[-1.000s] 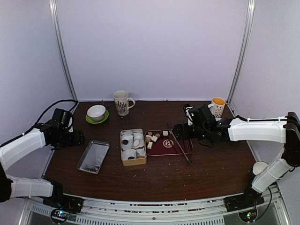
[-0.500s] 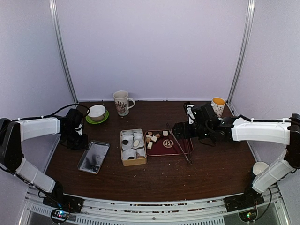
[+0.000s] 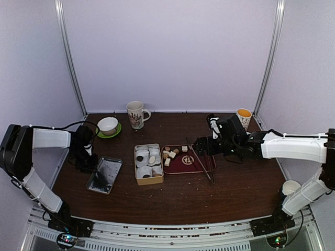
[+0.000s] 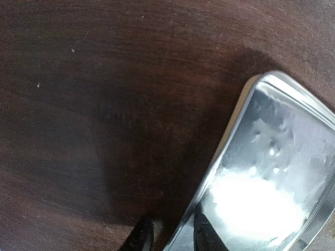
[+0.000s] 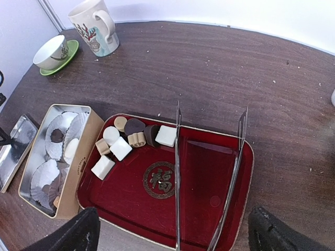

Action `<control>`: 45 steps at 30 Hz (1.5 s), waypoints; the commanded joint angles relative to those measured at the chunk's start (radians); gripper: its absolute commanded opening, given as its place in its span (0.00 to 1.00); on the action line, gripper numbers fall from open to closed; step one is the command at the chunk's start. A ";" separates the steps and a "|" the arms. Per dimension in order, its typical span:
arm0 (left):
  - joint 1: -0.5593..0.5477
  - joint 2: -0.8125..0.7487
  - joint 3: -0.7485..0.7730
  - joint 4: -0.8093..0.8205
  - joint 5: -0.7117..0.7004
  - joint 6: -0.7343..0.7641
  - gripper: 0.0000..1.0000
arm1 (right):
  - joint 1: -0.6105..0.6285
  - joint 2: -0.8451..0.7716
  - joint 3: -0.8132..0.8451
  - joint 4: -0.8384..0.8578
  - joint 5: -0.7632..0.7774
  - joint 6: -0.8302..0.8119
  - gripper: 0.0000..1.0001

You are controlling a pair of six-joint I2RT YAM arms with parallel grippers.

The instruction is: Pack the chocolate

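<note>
Chocolate [image 5: 131, 138] mostly sits loose in the left end of the red tray [image 5: 243, 178]: white cubes, tan rounds and a couple of dark pieces bunched together, touching each other

- tan box [image 5: 86, 151] just beside the tray on its left, lined with white paper cups [image 5: 46, 172]; one cup holds a dark piece [image 5: 56, 136], the rest I can't tell
- metal tongs [image 5: 176, 172] lie in the tray's right half, arms spread, tips reaching past the far rim onto the table [image 3: 183, 204]
- right gripper [image 5: 174, 222] hovers over the tray and tongs, jaws spread wide, nothing held, not touching the chocolate
- left gripper [image 4: 170, 238] is down at the table by the shiny metal lid [image 4: 272, 183], left of the box and apart from it
- left jaws narrowed, one fingertip [image 4: 142, 238] on the table side of the lid's rim, the other over the lid's inside; whether they actually clamp the rim I can't tell
- top view agrees: left gripper [image 3: 86, 161] at the lid's far left corner, right gripper [image 3: 201, 146] above the tray
</note>
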 commanded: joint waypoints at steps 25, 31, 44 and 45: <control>0.021 -0.370 -0.017 0.049 0.296 0.025 0.00 | -0.009 -0.089 -0.020 0.043 -0.186 0.010 0.98; 0.018 -0.473 -0.079 0.264 0.598 -0.052 0.00 | -0.008 -0.092 -0.018 0.077 -0.309 0.032 0.95; -0.213 -0.447 -0.104 0.642 0.553 -0.204 0.00 | 0.113 -0.045 -0.001 0.230 -0.551 0.176 0.80; -0.228 -0.436 -0.100 0.663 0.541 -0.209 0.00 | 0.126 -0.037 0.001 0.253 -0.561 0.185 0.77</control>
